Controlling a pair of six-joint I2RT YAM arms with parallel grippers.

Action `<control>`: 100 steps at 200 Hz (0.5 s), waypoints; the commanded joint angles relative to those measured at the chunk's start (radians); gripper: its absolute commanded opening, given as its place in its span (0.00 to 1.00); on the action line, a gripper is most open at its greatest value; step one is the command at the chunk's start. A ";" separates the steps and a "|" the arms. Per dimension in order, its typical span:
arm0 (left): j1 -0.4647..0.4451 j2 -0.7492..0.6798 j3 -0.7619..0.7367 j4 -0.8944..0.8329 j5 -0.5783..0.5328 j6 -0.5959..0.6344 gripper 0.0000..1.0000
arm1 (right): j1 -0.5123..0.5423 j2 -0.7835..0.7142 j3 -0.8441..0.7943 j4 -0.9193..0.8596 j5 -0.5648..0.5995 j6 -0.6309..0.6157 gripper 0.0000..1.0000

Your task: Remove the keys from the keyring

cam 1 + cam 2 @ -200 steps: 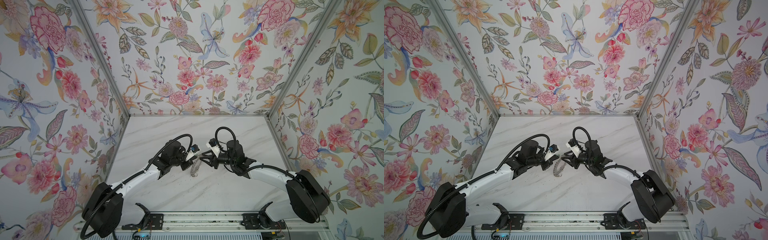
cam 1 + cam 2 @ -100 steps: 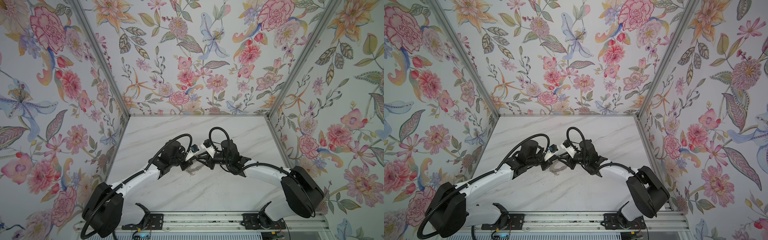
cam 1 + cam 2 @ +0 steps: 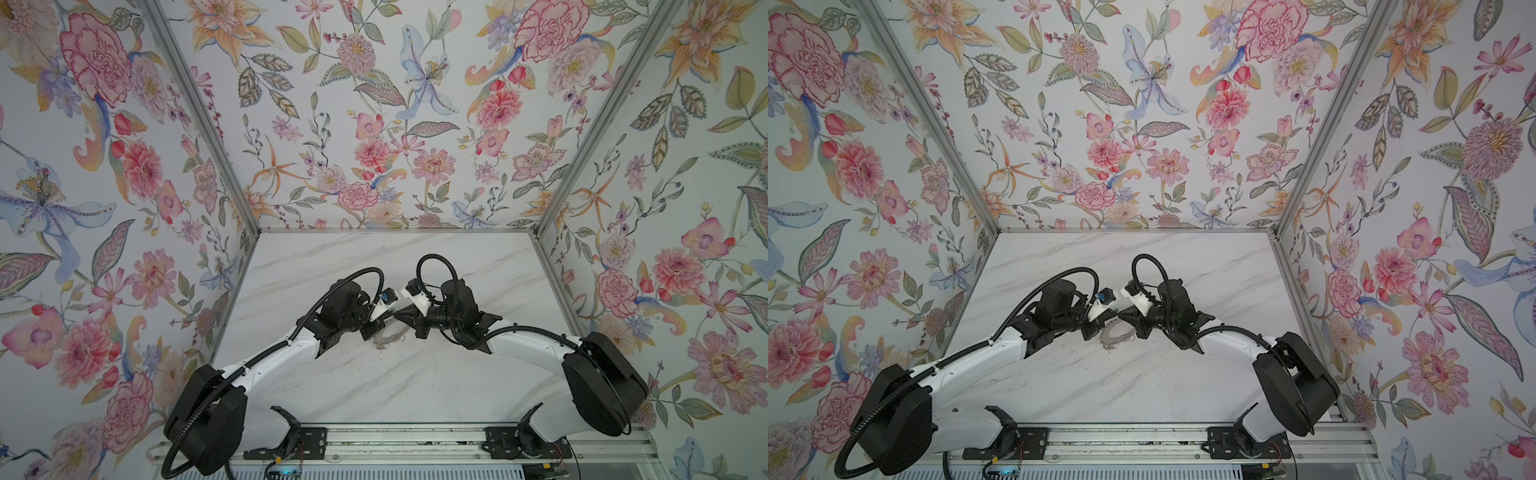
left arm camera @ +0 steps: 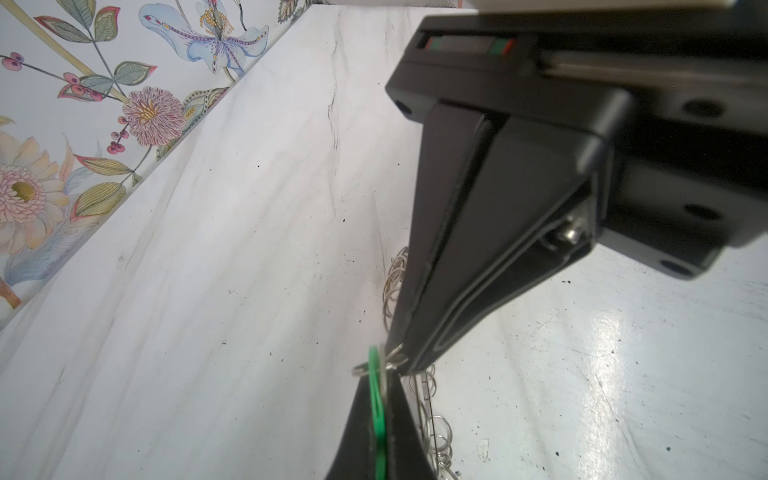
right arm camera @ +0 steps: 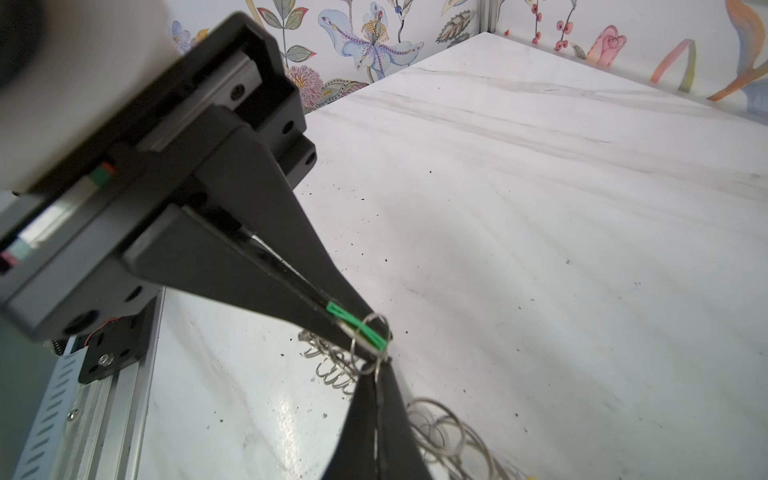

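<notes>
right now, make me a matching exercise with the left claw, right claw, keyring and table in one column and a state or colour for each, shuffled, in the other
1 left claw
2 right claw
3 keyring
4 table

a white marble
b shut on a wire loop
c grey, fringed with loops
d shut on the green tag

Pairs: 1-d, 2-b, 3-c, 4-a

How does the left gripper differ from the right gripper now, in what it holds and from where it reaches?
The left gripper pinches the green tag between its fingers; the right gripper pinches only the thin wire loop around that tag's end. In both top views the left gripper reaches the keyring from the left, the right gripper from the right. Shared: both are shut, their tips nearly meeting.
</notes>
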 commanded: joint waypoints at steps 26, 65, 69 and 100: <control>-0.001 -0.027 -0.018 0.022 -0.007 -0.017 0.00 | -0.012 -0.076 -0.051 0.016 0.093 -0.002 0.00; 0.002 -0.023 -0.020 0.030 0.003 -0.023 0.00 | -0.017 -0.108 -0.078 0.047 0.138 0.019 0.00; 0.002 -0.023 -0.020 0.030 0.004 -0.024 0.00 | -0.018 -0.112 -0.081 0.050 0.142 0.021 0.00; 0.002 -0.030 -0.021 0.028 0.002 -0.026 0.00 | -0.019 -0.122 -0.091 0.057 0.195 0.028 0.00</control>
